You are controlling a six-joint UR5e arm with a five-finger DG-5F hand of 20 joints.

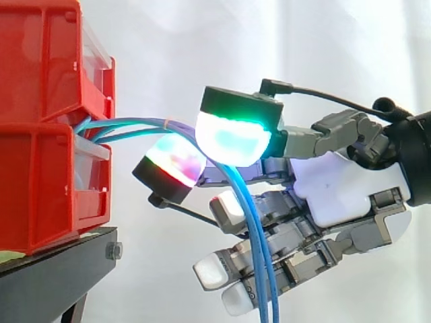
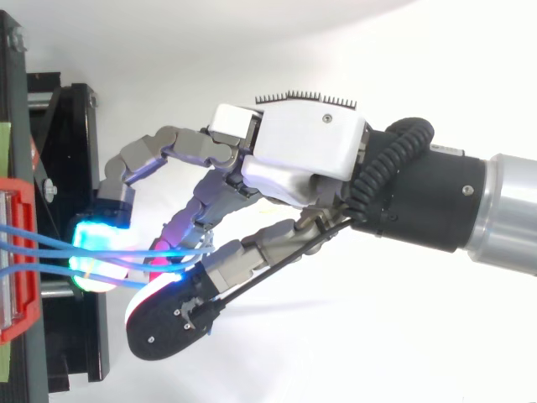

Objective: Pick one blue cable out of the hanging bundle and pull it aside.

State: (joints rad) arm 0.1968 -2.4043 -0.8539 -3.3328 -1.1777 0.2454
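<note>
Nearest the overhead camera is the hand [image 2: 302,155], reaching in from the right towards the red bins [image 1: 40,60] on their black stand [image 1: 54,276]. From the side, the blue cables [image 1: 135,124] come out of the gap between the upper and lower bin, run level to the right as a tied bundle, then bend downwards and hang in front of the lower fingers. At that bend the strands pass between two glowing fingertips, one green [image 1: 232,138] above and one magenta-red [image 1: 174,161] below and to the left. These two pads close on the cables in a pinch. How many strands are caught cannot be told; more than one hangs below. The other fingers, with white pads [image 1: 212,272], curl loosely beneath, behind the hanging strands. Behind everything hangs the white curtain [image 1: 202,40].
</note>
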